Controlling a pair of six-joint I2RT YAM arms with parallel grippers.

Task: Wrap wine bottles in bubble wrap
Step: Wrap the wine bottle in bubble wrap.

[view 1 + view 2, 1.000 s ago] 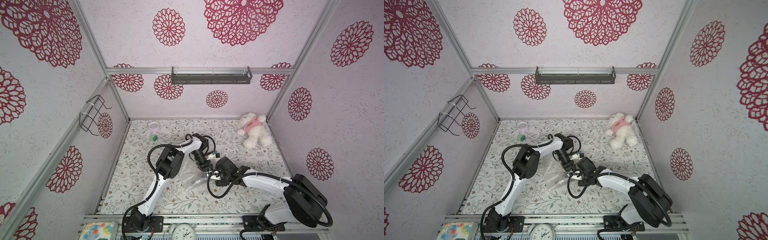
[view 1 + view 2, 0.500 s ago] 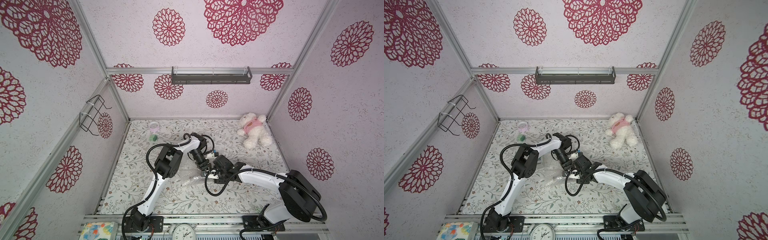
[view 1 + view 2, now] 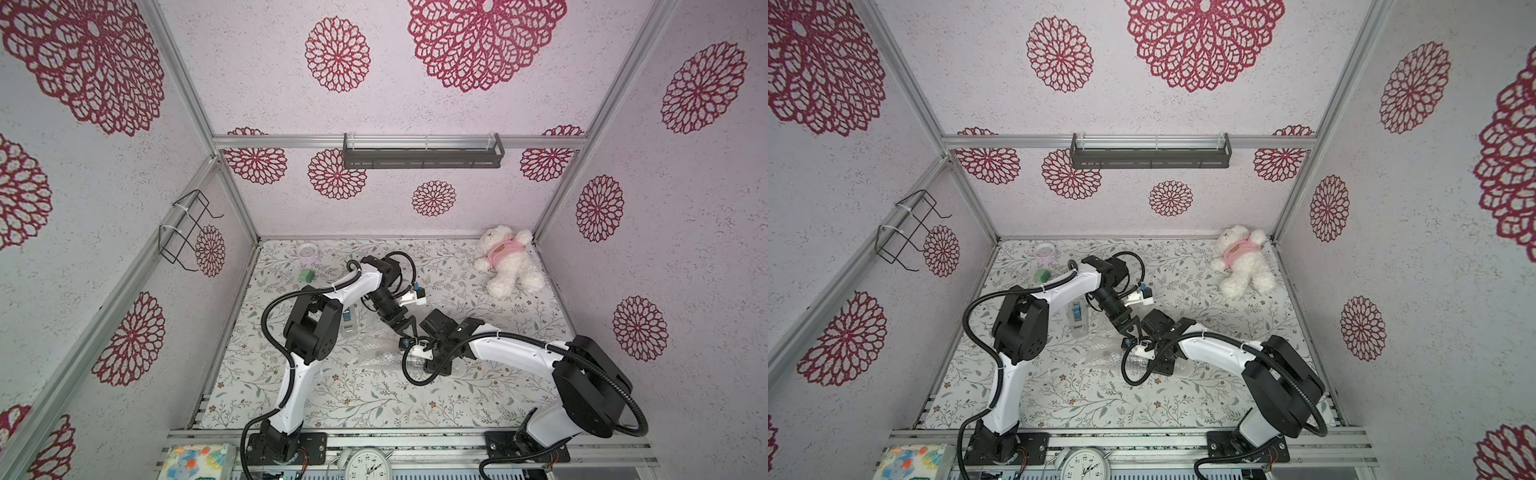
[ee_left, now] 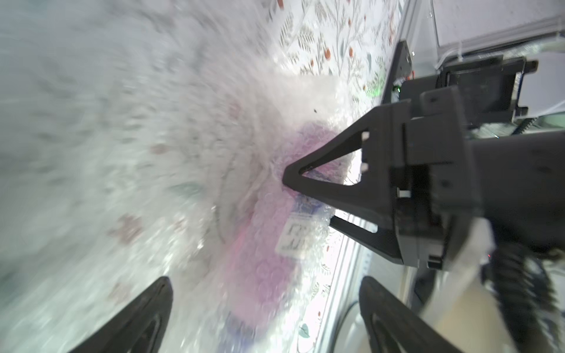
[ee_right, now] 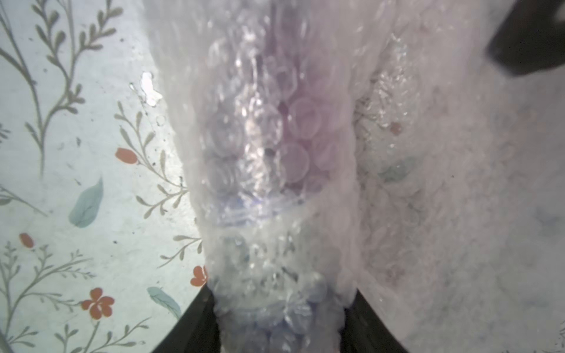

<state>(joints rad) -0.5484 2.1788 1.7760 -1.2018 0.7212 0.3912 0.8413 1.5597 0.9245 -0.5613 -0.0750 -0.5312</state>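
Bottle [image 5: 295, 128] inside bubble wrap [image 5: 428, 198]

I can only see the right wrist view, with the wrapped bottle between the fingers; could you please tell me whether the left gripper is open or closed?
Observer: The left gripper is open, jaws spread wide, gripping nothing.
Operator: Thank you. Is any tape nearby?
Observer: Yes, a tape dispenser lies on the table beside the left arm.
Operator: Does any label show?
Observer: A white label on the bottle shows through the bubble wrap beside the right gripper.
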